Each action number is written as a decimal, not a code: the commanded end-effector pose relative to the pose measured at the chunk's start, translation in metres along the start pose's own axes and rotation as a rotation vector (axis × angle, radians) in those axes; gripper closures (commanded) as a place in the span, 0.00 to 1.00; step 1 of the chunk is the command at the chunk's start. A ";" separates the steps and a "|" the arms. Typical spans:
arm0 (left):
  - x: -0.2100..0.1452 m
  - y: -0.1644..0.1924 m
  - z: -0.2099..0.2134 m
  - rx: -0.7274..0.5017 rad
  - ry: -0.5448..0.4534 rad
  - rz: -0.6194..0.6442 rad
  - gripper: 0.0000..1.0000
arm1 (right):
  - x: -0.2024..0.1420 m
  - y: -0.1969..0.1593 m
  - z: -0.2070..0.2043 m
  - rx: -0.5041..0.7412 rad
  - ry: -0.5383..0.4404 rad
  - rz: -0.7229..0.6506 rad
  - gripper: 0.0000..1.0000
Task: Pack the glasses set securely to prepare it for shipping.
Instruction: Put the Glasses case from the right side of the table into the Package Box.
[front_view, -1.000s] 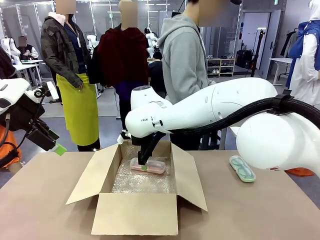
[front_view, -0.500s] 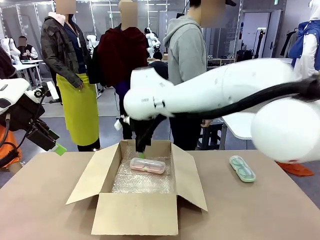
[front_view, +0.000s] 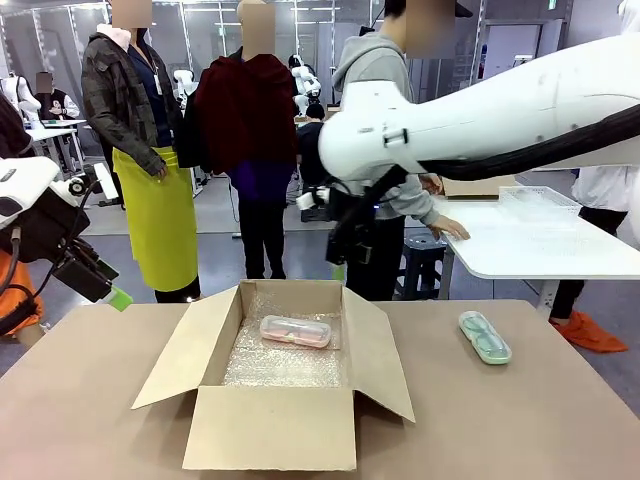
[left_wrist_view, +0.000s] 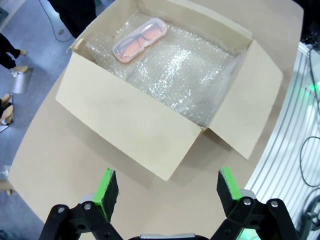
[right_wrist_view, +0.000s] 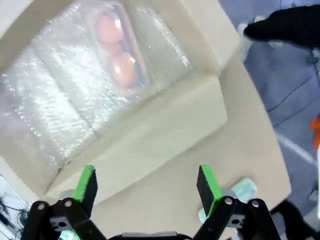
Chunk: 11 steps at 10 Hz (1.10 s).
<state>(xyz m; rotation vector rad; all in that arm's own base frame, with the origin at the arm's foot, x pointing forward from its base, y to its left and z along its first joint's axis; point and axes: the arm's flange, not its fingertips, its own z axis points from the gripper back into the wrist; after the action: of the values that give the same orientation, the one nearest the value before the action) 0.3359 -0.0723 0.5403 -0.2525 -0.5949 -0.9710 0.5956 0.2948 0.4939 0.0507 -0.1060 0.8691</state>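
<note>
Now the right claw (front_view: 342, 268) is being held open and empty above the far wall of the box (front_view: 270, 430), the pink case (front_view: 295, 331) lying inside on bubble wrap (front_view: 285, 367). The mint green case (front_view: 484, 337) is lying on the table (front_view: 520, 420) down to that claw's right, long axis running near-to-far, closest to the right arm.

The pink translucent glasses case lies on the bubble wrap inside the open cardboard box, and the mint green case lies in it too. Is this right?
No. The front view shows the mint green translucent glasses case on the table, outside the open cardboard box; the rest holds.
</note>
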 end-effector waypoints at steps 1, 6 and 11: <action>0.000 -0.001 0.002 -0.010 -0.011 0.008 0.00 | -0.046 -0.005 -0.007 -0.026 -0.049 -0.164 0.00; 0.000 -0.001 0.002 -0.010 -0.011 0.008 0.00 | -0.140 -0.106 -0.049 -0.037 -0.066 -0.607 0.00; 0.000 -0.001 0.002 -0.010 -0.011 0.008 0.00 | -0.194 -0.164 -0.091 0.009 0.014 -0.826 0.00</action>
<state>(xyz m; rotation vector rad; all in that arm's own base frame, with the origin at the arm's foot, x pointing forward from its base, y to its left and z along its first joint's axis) 0.3359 -0.0725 0.5403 -0.2520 -0.5946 -0.9713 0.6052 0.0443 0.3876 0.0666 -0.0639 0.0939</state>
